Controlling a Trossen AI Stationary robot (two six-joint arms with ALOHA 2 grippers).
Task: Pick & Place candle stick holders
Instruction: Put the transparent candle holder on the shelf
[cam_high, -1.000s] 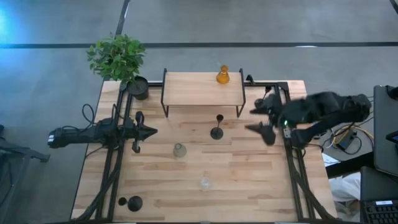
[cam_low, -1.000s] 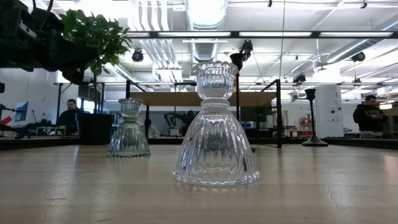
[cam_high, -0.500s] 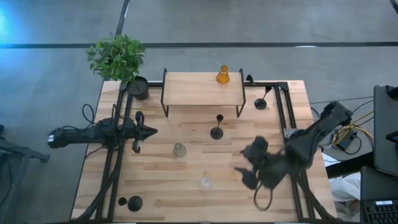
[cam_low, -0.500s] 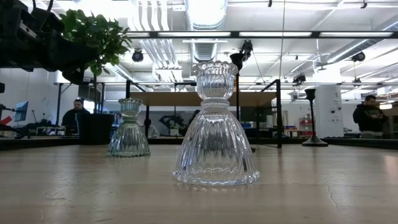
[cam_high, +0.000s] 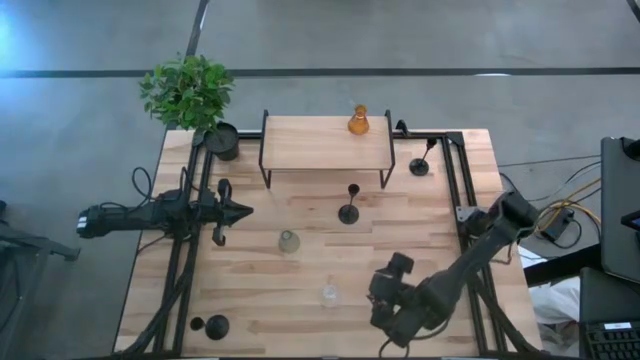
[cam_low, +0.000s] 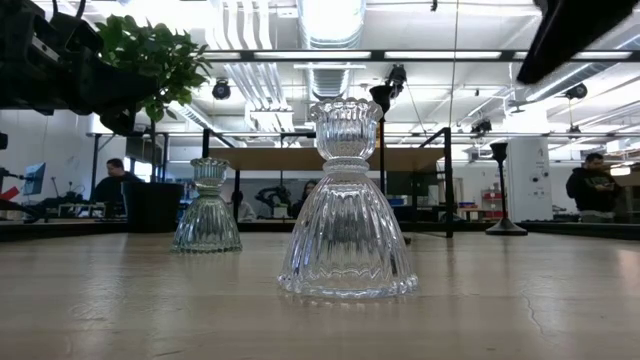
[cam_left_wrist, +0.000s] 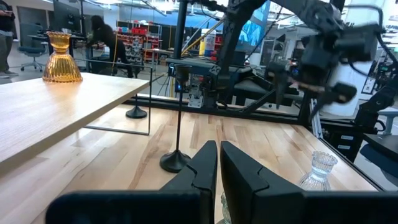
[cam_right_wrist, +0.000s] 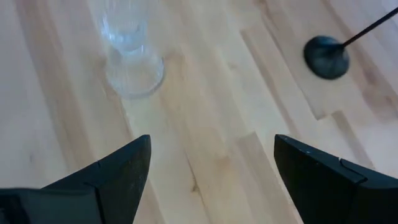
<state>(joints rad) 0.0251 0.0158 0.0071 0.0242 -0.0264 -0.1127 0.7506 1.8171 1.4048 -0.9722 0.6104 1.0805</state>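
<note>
Our right tool (cam_high: 385, 318) hangs over the near edge of the table (cam_high: 420, 215), a little right of centre, with its two fingers (cam_right_wrist: 115, 171) spread wide and nothing between them. The right wrist view looks down on bare wood between the fingers; they touch nothing.

The relation that matters is with the clear glass holder (cam_high: 329, 294). It stands upright on the table just to the left of our right tool and slightly farther in, near but apart. Its long axis is vertical, with a flared ribbed skirt below and a small cup above, as the low view shows (cam_low: 347, 205). We judge that the tool must shift left and a touch away from the near edge to bring the narrow neck between the fingers, then come down around it.

A black stemmed holder (cam_high: 348, 204) stands farther off, mid-table, its disc base showing at the edge of the right wrist view (cam_right_wrist: 327, 57). The olive-green glass holder (cam_high: 289, 241) sits left of that, and the amber one (cam_high: 358, 121) is already up on the shelf (cam_high: 300, 145) at the far side.

Our left tool (cam_high: 238, 211) waits at the left side of the table, fingers almost together and empty, well apart from the clear holder; the right arm is plainly the nearer.
</note>
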